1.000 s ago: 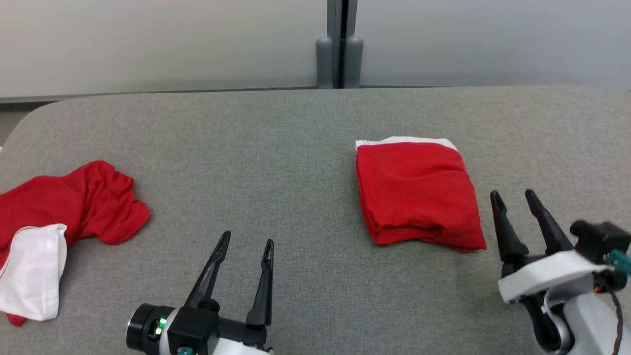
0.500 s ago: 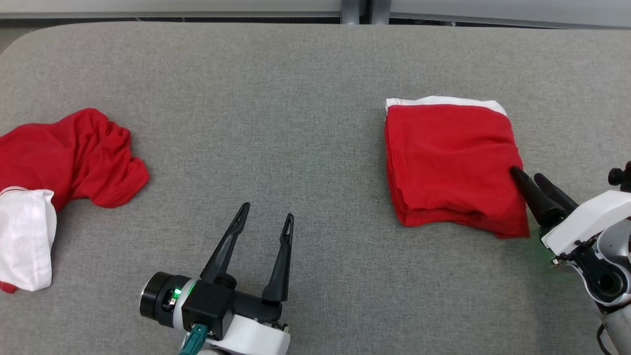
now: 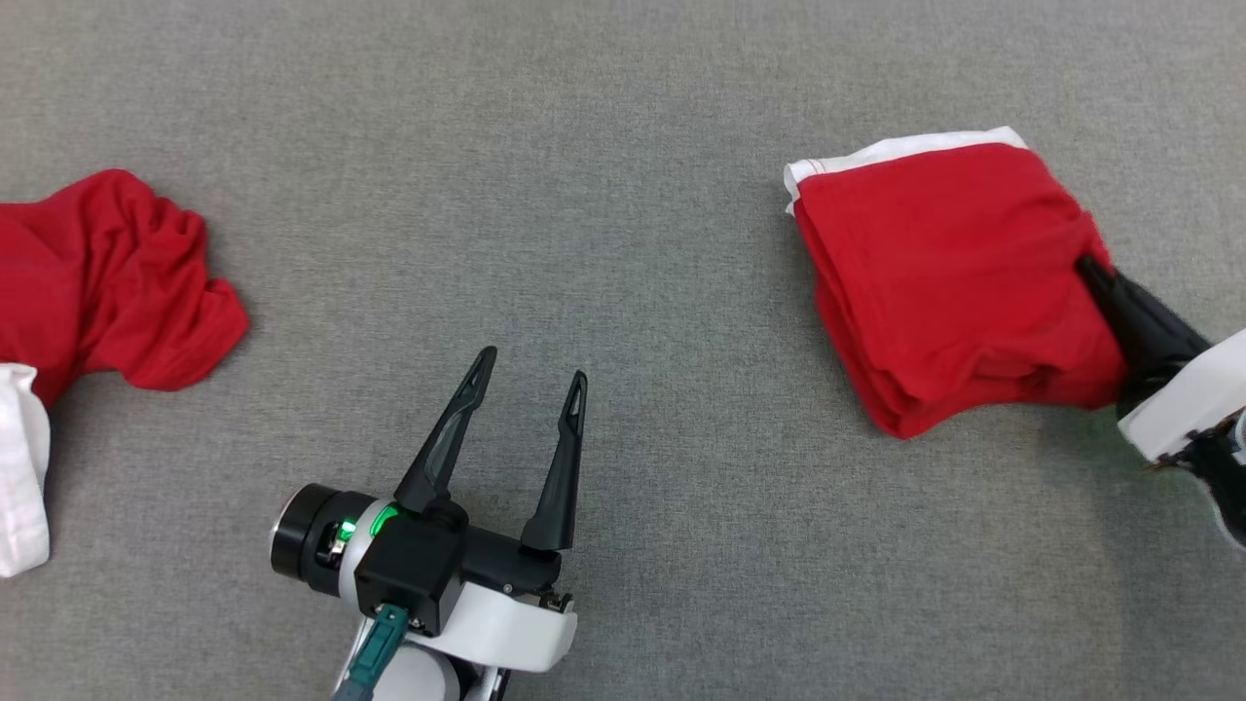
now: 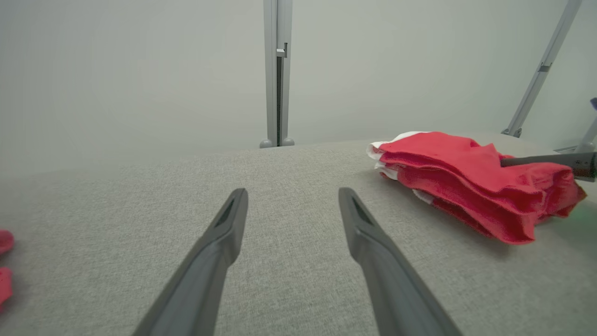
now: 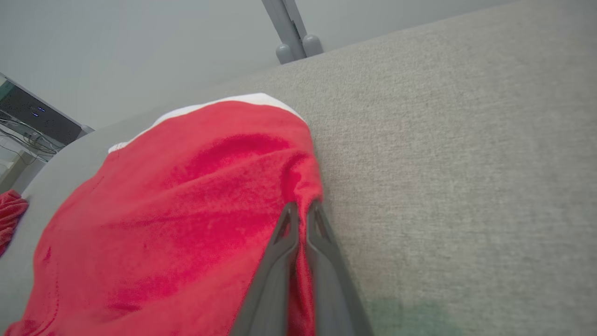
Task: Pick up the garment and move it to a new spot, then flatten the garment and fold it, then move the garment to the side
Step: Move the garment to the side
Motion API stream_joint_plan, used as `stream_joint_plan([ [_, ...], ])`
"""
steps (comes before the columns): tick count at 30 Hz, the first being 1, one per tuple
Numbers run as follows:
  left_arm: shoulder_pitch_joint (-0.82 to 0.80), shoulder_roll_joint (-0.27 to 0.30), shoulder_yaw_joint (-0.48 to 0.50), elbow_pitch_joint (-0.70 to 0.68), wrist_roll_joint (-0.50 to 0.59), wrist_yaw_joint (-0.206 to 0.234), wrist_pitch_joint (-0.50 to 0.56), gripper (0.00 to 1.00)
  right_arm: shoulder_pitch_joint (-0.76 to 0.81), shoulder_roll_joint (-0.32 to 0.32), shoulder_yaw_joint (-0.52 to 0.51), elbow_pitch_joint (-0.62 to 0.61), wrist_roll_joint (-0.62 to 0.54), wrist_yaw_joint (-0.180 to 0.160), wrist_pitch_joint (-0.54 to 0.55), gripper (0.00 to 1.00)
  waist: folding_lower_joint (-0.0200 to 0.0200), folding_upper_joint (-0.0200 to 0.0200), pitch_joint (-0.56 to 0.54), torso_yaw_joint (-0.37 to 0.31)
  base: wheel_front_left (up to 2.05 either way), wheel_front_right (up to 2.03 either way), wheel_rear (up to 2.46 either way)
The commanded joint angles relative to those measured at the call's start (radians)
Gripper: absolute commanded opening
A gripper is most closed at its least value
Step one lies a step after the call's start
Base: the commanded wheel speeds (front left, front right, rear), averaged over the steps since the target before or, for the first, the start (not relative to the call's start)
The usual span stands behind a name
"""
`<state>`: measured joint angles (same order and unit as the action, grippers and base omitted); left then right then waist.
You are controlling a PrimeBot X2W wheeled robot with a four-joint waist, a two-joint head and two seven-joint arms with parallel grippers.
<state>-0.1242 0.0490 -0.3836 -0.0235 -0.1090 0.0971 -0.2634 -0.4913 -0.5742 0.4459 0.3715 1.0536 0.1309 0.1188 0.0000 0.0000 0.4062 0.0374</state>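
Two garments, head view: folded garment [image 3: 949, 282] at right on the grey table [image 3: 623, 146], its edge pinched by the right gripper [image 3: 1088, 268]; crumpled garment [image 3: 117, 263] far left; left gripper [image 3: 526, 375] spread wide, empty. Left wrist view: stacked red layers, white trim, post [image 4: 277, 70] behind. Right wrist view: fingers [image 5: 280, 247] closed on a fold.

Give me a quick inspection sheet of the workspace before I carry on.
surface: grey fabric table, no stains seen.
job's things: folded red garment, white trim, resting on the table.
clutter: crumpled red and white garment at far left.
grippers: right gripper shut on the folded red garment's edge; left gripper open, holding nothing.
cables: thin wires beside a dark device off the table.
surroundings: pale wall panels, grey post, slanted strut.
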Motion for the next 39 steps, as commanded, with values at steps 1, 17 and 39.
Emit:
stream_joint_plan([
  [1,-0.026,0.003,0.008,-0.011,0.011,-0.007,-0.002,1.0,-0.025,-0.034,0.005,-0.007,-0.029,0.0,-0.025,0.0,0.0,0.0,0.034,-0.023,0.0,0.0,0.0],
  [17,-0.16,0.051,-0.046,-0.159,0.139,-0.087,-0.002,1.0,-0.195,-0.266,-0.079,0.131,-0.275,-0.001,-0.197,0.0,0.0,0.0,0.258,-0.2,0.0,0.0,0.0],
  [39,-0.206,0.069,-0.099,-0.19,0.114,-0.061,-0.001,1.0,-0.391,-0.204,-0.226,0.419,-0.687,-0.001,-0.373,1.0,0.0,0.0,0.233,-0.171,0.0,0.0,0.0],
])
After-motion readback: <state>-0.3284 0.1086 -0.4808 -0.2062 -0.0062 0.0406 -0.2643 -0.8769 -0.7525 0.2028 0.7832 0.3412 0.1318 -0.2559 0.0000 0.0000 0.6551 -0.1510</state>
